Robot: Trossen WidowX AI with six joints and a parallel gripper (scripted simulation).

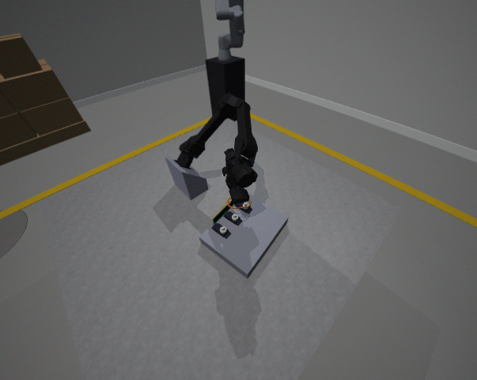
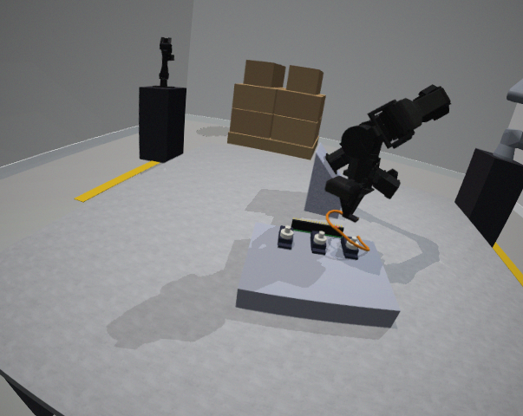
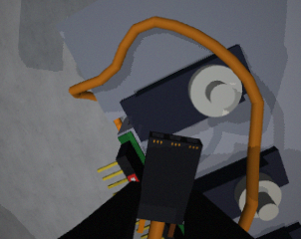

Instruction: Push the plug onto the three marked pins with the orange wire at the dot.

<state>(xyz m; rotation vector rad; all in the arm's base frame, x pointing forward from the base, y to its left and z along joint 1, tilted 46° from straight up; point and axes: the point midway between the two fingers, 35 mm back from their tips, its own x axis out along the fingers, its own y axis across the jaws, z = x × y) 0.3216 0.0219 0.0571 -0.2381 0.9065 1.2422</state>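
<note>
My gripper (image 1: 240, 200) (image 2: 350, 217) (image 3: 162, 195) is shut on the dark flat plug (image 3: 170, 171), above the holder (image 1: 255, 245) (image 2: 315, 277) (image 3: 91, 35) near its pin edge. In the wrist view the plug's hole end faces up the view; its wires leave at the bottom, between the fingers. The orange lead (image 1: 249, 204) (image 2: 337, 230) (image 3: 258, 124) arches over the end servo (image 3: 165, 102). Thin yellow pins (image 3: 110, 174) stick out left from a black strip (image 3: 129, 158), beside a red band (image 3: 133, 177). The plug is apart from these pins and covers part of the row. The dot cannot be made out.
Other servos with white round hubs, the middle one (image 1: 234, 217) (image 2: 319, 240) (image 3: 259, 194) and the far one (image 1: 222, 229) (image 2: 285, 235), stand up from the holder beside the pin strip. A grey wedge-shaped arm base (image 1: 189, 180) (image 2: 319, 192) stands beyond the pin edge.
</note>
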